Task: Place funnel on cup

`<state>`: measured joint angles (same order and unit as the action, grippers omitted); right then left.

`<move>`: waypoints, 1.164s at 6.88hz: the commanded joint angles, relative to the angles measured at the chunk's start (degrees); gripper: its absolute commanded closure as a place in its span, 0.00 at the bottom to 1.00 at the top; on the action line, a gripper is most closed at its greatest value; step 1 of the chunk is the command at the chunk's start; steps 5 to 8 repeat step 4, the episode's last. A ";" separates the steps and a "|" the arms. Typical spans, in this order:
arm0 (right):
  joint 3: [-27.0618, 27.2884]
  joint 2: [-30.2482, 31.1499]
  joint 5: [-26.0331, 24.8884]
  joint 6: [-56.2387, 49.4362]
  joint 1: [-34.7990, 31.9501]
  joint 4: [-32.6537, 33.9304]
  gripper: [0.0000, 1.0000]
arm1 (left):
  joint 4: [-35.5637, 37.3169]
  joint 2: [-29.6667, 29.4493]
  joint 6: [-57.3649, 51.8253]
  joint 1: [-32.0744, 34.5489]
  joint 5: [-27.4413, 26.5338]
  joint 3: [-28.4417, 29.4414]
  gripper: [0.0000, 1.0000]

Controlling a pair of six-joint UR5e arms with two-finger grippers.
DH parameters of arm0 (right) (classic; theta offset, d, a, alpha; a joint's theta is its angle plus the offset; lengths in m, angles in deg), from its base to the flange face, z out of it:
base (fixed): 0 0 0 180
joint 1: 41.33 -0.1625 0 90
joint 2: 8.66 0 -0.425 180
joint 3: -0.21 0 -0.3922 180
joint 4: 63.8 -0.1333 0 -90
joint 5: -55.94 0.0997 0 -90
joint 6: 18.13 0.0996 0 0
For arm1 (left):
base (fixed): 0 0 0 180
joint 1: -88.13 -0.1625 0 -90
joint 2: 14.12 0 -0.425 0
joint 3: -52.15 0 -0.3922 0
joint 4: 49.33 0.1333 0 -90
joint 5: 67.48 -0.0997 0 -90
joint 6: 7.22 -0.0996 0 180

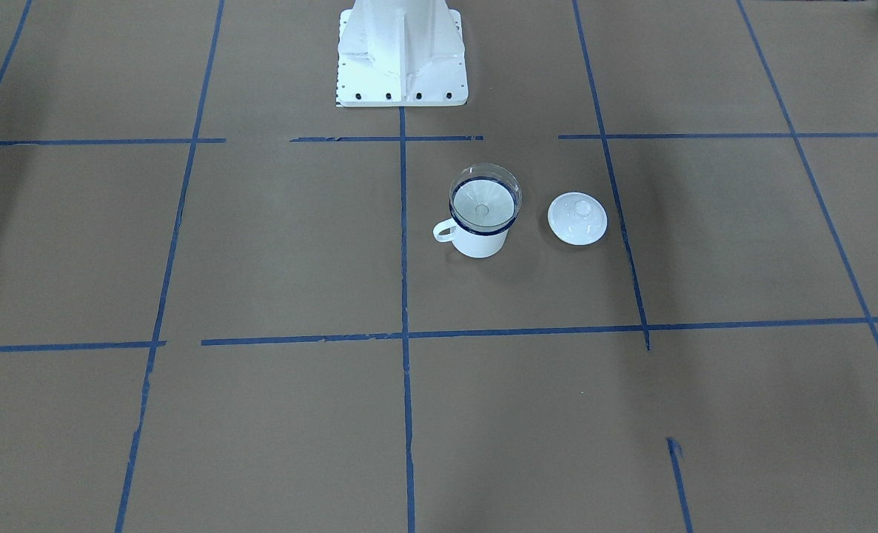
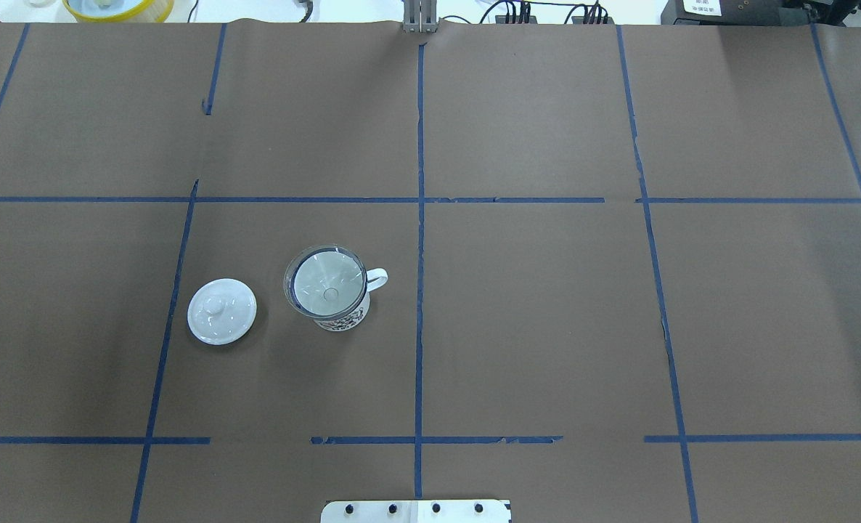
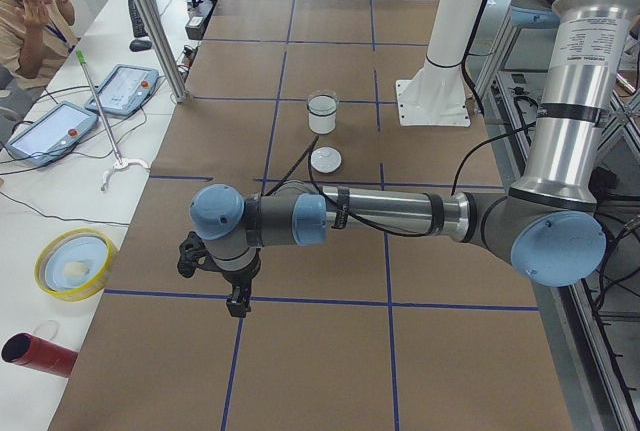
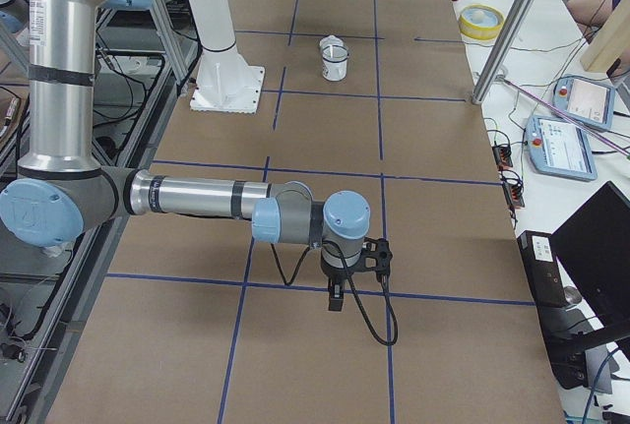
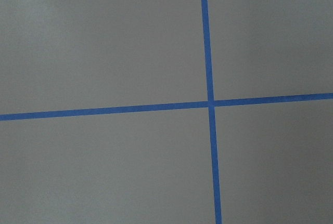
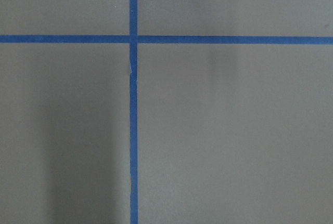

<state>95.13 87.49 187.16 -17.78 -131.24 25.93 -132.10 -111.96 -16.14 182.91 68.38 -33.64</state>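
Checking the front-facing view first: the funnel (image 1: 485, 194) is seated in the mouth of the cup (image 1: 480, 240), with its clear rim standing above the cup's dark blue rim. A white knobbed lid (image 1: 577, 218) lies near the cup, apart from it, on the table (image 1: 261, 414). No arm is in this view.

Overhead view: same arrangement. The funnel appears centred in the cup, and the cup handle points toward the centre tape line.

Exterior left view: the left gripper (image 3: 238, 304) hangs near the table end, well apart from the cup. Whether its fingers are apart or together cannot be told.

Exterior right view: the right gripper (image 4: 336, 300) hangs near the opposite end, also well apart. Its finger state cannot be told either.

Both wrist views show only tape lines (image 5: 210, 103) on brown paper; no fingers appear.

Assessment: placement looks complete. Remaining hazard: the funnel is light and merely resting. An arm sweeping low across the centre, or a jolt to the table, could tip it off or topple the cup.
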 commanded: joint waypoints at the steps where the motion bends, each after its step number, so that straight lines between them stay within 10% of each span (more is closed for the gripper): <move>1: -0.09 0.00 0.00 0.00 0.00 0.00 0.00 | -0.20 -0.07 2.86 -0.03 2.83 0.62 0.00; 8: 0.00 0.00 0.00 0.00 0.00 0.00 0.00 | -3.09 0.38 3.13 -0.03 3.00 0.71 0.00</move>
